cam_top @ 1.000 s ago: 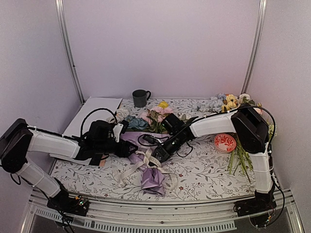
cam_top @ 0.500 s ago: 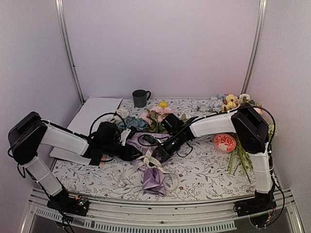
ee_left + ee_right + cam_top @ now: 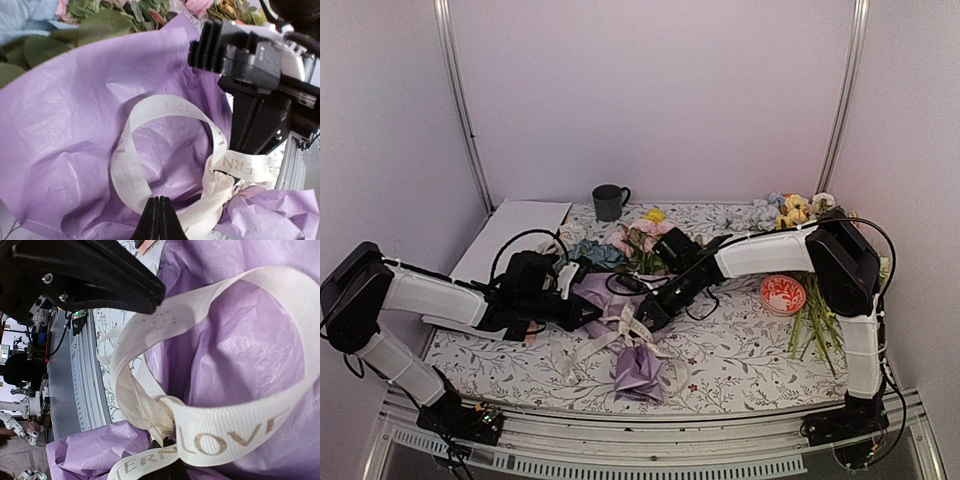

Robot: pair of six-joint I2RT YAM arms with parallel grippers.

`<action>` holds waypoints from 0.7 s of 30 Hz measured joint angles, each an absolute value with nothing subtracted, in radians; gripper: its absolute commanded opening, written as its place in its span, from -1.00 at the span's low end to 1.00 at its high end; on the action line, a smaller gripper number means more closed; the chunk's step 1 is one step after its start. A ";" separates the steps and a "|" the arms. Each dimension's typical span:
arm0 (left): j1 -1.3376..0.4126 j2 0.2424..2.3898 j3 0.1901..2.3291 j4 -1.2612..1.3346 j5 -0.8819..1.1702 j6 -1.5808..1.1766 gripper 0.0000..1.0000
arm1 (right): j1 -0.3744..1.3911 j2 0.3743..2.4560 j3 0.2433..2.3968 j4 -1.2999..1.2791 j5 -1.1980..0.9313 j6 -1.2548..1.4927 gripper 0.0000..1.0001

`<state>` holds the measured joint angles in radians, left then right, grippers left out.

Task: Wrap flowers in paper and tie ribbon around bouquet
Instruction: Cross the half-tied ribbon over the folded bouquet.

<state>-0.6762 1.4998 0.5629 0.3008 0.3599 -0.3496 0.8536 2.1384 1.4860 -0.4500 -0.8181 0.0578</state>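
Left gripper (image 3: 159,210), apart a second ago, has now closed on the ribbon (image 3: 131,165) loop at 9 o'clock of the bouquet (image 3: 638,372); right gripper (image 3: 647,320) stays clamped on the ribbon by its knot (image 3: 217,182) at 3 o'clock; flowers (image 3: 642,238) point to 12

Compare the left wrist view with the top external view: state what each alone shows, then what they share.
Left wrist only: the gold lettering on the ribbon, and the left gripper pinched shut on its loop. Top external only: the grey mug, the white sheet, the red dish and the loose flowers at the far right. Both: the lilac paper, the ribbon, and the right gripper down at the knot.
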 measured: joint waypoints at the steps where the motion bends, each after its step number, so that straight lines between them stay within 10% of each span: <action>1: -0.677 1.479 0.556 0.301 0.348 -0.349 -1.00 | 0.852 2.132 1.486 -0.457 -0.809 0.056 -1.00; 8: -0.681 1.430 0.554 0.284 0.321 -0.313 -1.00 | 0.845 2.113 1.498 -0.506 -0.768 0.036 -1.00; 12: -0.681 1.480 0.631 0.236 0.308 -0.258 -0.23 | 0.845 2.113 1.507 -0.529 -0.761 0.027 -1.00; 21: -0.683 1.424 0.596 0.205 0.351 -0.045 0.32 | 0.844 2.113 1.511 -0.539 -0.776 0.025 -1.00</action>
<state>-0.6830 1.4242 0.5961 0.2047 0.3511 -0.0448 0.8440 2.1132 1.5112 -0.5388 -0.7761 0.0246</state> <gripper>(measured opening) 0.622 0.007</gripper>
